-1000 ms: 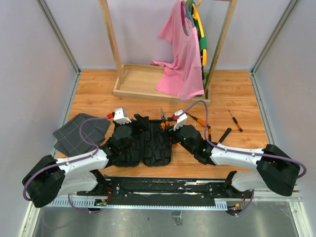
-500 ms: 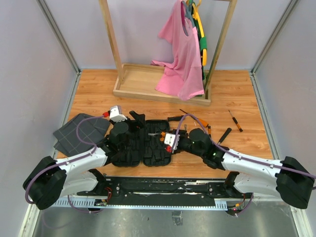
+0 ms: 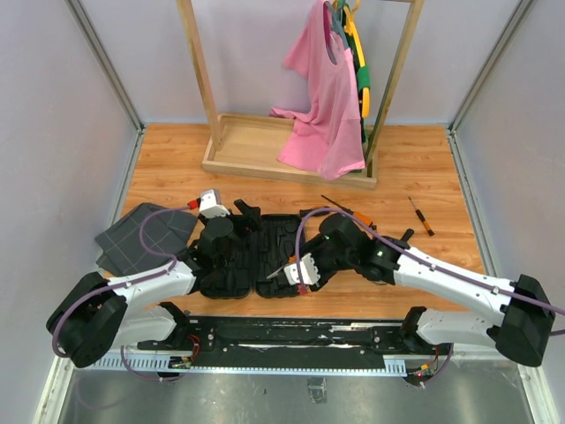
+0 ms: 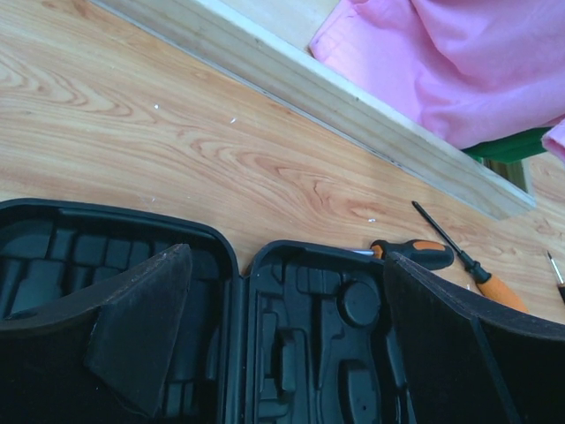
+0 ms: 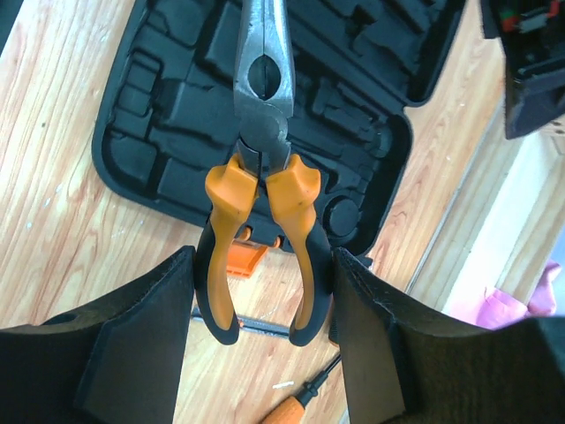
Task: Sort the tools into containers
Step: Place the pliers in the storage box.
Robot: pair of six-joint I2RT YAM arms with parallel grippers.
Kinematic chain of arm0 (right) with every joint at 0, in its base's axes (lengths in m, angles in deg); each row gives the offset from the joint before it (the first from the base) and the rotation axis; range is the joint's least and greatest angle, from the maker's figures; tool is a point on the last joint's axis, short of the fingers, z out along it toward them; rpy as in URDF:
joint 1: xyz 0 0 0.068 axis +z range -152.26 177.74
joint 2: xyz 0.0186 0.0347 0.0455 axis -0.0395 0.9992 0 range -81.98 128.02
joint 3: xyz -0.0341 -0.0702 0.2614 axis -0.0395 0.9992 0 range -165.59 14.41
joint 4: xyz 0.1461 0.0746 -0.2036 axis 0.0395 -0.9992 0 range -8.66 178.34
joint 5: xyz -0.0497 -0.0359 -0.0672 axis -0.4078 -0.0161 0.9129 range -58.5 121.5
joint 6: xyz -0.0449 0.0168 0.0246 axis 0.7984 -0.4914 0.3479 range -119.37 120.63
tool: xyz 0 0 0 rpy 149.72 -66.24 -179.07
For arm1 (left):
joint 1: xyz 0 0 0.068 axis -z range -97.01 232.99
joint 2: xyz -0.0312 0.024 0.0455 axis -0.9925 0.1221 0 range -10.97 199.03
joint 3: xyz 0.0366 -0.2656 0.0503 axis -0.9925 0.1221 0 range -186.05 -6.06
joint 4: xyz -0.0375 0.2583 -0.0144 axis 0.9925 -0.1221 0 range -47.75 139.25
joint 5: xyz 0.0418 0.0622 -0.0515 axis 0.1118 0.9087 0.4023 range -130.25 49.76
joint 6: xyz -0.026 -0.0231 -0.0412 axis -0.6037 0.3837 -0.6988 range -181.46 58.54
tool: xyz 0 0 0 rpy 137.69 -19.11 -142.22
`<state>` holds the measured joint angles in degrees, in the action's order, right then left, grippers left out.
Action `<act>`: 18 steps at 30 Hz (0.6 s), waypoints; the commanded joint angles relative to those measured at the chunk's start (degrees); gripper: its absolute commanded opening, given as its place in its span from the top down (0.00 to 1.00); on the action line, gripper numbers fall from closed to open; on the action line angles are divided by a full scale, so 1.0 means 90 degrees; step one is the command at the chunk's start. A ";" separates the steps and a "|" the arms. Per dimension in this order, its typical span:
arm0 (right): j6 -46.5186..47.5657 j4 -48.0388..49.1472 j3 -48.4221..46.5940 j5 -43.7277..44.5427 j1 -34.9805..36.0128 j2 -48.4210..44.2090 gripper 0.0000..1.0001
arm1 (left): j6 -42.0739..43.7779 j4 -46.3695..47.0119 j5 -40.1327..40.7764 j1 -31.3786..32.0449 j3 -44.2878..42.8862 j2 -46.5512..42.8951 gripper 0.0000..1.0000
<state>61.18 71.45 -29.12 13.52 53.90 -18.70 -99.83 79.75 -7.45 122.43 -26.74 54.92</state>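
The right end effector (image 5: 260,296) was clamped on the orange handles of the pliers (image 5: 263,106). Their long axis ran straight out from its fingers, nose pointing over the open case (image 5: 141,150). The left end effector (image 4: 282,305) gaped wide and empty above the case.

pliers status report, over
Right gripper shut on orange-and-black-handled pliers, over open black plastic tool case. Left gripper open, empty, above case. Slots under pliers look clear.
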 commanded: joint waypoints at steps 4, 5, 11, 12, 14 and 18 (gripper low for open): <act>0.1931 -0.2047 -0.1091 0.0168 0.0137 0.0962 0.98 | -0.0064 0.0048 0.0028 -0.0076 -0.0202 0.0092 0.07; 0.2103 -0.2126 -0.1164 0.0239 0.0145 0.1068 0.98 | -0.0072 0.0042 0.0033 -0.0084 -0.0199 0.0091 0.07; 0.3002 -0.2473 -0.1721 0.0865 0.0240 0.1812 0.95 | -0.0087 0.0038 0.0014 -0.0090 -0.0211 0.0110 0.07; 0.3082 -0.2565 -0.1833 0.0995 0.0264 0.1970 0.94 | -0.0092 0.0036 0.0011 -0.0099 -0.0211 0.0124 0.07; 0.3299 -0.2785 -0.2037 0.1220 0.0305 0.2269 0.92 | -0.0092 0.0036 0.0007 -0.0105 -0.0220 0.0131 0.07; 0.3663 -0.2907 -0.2293 0.1743 0.0359 0.2776 0.91 | -0.0087 0.0019 0.0003 -0.0105 -0.0226 0.0106 0.07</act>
<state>86.65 49.46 -46.76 23.36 55.87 3.44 -100.31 79.49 -7.97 122.06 -26.96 55.68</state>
